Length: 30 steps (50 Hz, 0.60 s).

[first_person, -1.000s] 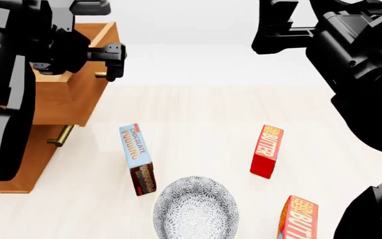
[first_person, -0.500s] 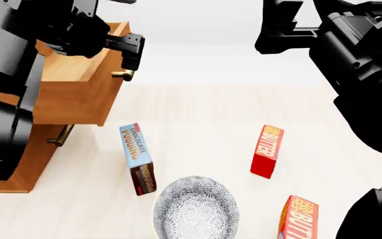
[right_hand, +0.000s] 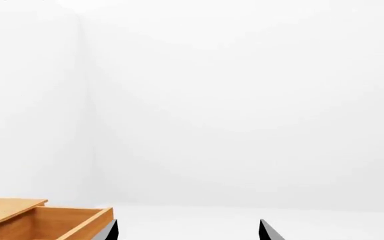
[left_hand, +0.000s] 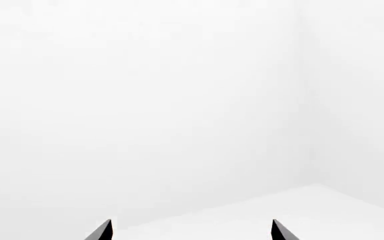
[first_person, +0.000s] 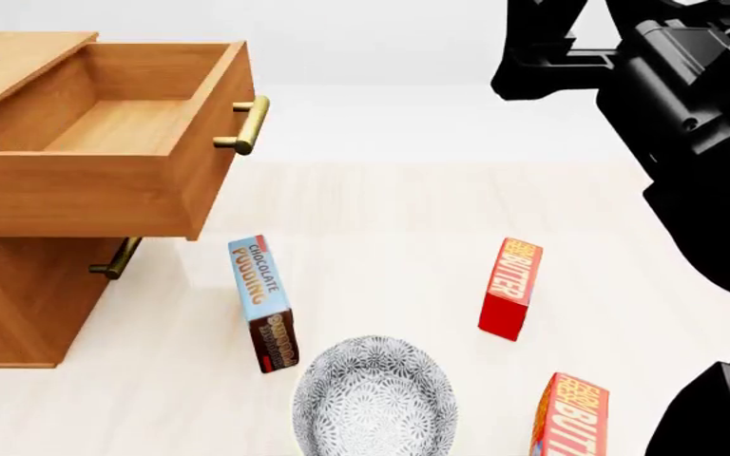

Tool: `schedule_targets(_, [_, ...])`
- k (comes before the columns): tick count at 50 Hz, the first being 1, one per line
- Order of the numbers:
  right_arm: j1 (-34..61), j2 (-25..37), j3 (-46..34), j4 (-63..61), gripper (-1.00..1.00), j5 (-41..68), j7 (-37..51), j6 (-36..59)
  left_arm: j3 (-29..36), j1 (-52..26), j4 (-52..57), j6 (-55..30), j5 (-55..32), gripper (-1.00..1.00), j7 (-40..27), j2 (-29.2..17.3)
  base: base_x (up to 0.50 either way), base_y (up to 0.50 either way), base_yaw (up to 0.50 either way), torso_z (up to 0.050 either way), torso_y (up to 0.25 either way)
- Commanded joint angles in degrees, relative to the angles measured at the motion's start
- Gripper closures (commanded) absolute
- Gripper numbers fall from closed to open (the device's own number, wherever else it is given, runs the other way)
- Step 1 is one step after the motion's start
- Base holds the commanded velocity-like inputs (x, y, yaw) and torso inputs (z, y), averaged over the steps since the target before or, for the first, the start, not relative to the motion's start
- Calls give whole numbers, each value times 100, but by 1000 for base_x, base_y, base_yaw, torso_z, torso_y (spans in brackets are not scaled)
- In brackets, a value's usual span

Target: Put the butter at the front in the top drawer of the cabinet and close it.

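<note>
1. The orange-brown wooden cabinet [first_person: 16, 304] is seen at the left of the scene in the head view, and its top drawer [first_person: 99, 166], with a brass bar handle [first_person: 246, 125], is pulled out; the inside of the drawer is bare wood.
2. A lower brass handle [first_person: 114, 258] is seen under the open drawer.
3. The near butter [first_person: 570, 418], a small upright red carton with a yellow-orange lettered face, is standing at the near right of the pale floor [first_person: 391, 209] and is partly cut by the edge of the picture.
4. A second identical red butter carton [first_person: 509, 289] is standing farther away, well apart from the first one.
5. A blue-and-brown chocolate pudding box [first_person: 262, 302] is placed near the cabinet, and a grey patterned round bowl [first_person: 374, 397] is just beside its near end.
6. The black right arm [first_person: 669, 114] is raised at the far right, touching nothing.
7. In the right wrist view, the right gripper [right_hand: 187, 231] is shown with two dark fingertips set wide apart and nothing between them.
8. In the left wrist view, the left gripper [left_hand: 190, 231] is likewise spread wide and holding nothing, facing only white wall.
</note>
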Motion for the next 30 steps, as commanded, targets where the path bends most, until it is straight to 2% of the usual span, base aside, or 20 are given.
schedule_targets(1, [-62,9,23,-48,-100,63,40,-40,-743,1253,2856,253,-443,-100,-1307,-1065,0,0,0,0,0])
schedule_targets(4, [-73,10,23,-53,-100,79,50,-45,-774,1544,3282,372,-436,-100,-1220,-1293,0,0,0,0,0])
schedule_targets(6, [-47,22,3,-38,-100,75,57,-39,-685,1876,3660,920,6,-100,-829,-1519,0,0,0,0,0])
schedule_targets(9, [4,31,4,-59,-100,115,94,-1,-595,2271,3957,1403,477,-100,-654,-1739,0,0,0,0,0])
schedule_targets(22, [1,89,24,-138,-100,195,189,25,-1387,4575,5050,2611,715,-100,-1027,-2227,0,0,0,0,0])
schedule_targets(30, [-47,103,35,-167,-100,230,215,-3,-2091,5978,5497,3313,787,-100,-1186,-2448,0,0,0,0,0])
